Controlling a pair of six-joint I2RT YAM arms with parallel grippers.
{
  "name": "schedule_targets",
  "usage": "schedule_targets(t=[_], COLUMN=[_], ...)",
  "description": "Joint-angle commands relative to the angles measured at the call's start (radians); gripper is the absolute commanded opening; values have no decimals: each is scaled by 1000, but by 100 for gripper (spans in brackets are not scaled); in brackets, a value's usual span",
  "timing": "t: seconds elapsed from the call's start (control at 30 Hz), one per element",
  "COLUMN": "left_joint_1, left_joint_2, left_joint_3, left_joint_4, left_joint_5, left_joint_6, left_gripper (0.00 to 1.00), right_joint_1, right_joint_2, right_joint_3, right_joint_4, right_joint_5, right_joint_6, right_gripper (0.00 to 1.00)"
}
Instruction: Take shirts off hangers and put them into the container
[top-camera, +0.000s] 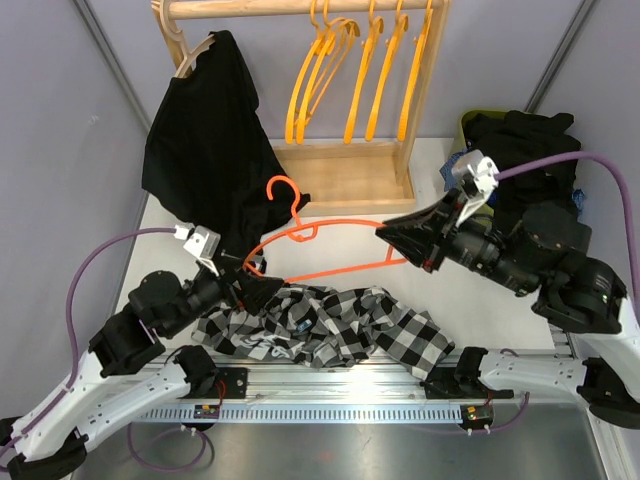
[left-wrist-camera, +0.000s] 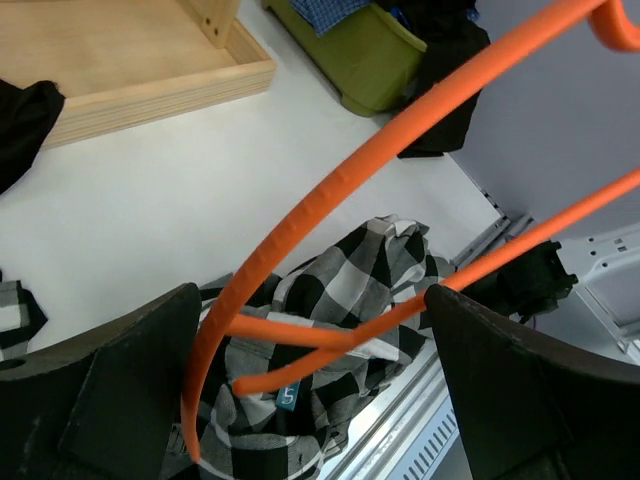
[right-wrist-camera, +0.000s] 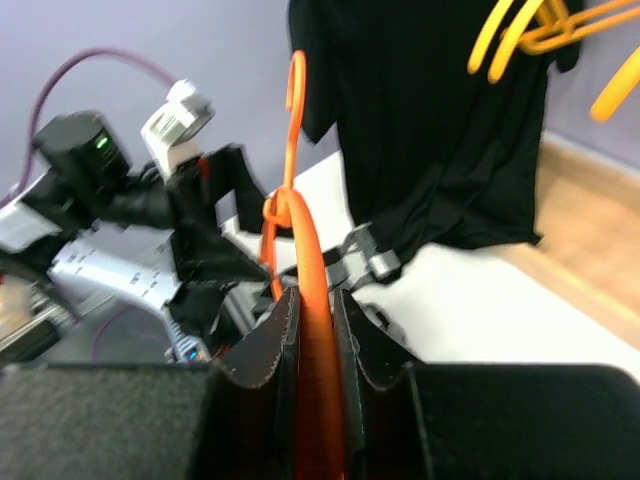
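The right gripper (right-wrist-camera: 312, 330) is pinched tight on the red-orange hanger (left-wrist-camera: 400, 136), mid-frame in the top view. The left gripper (top-camera: 255, 287) gapes wide around the hanger's other end, gripping nothing. The checked shirt (top-camera: 340, 325) lies crumpled at lower centre, off the hanger. The container (top-camera: 468, 122), upper right, holds black shirts (top-camera: 520, 140).

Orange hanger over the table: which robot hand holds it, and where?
The right gripper pinches the hanger at one end; the left gripper stands open.
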Motion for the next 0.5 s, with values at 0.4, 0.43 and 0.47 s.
schedule_targets(t=[0.4, 0.43, 0.47], left_joint_1=[-2, -2, -2], left_joint_2=[-219, -224, -228], left_joint_3=[99, 120, 129], left_joint_4=[-198, -198, -195], left_joint_5=[-79, -93, -101], left_joint_6=[-14, -10, -7], left_gripper=[99, 99, 99], right_joint_1=[2, 1, 2], right_joint_2=[360, 330, 311], right_joint_3=[195, 160, 145], right_joint_4=[144, 132, 109], right_joint_5=[266, 251, 232], right_joint_6=[-187, -180, -160], right_gripper=[0, 0, 0])
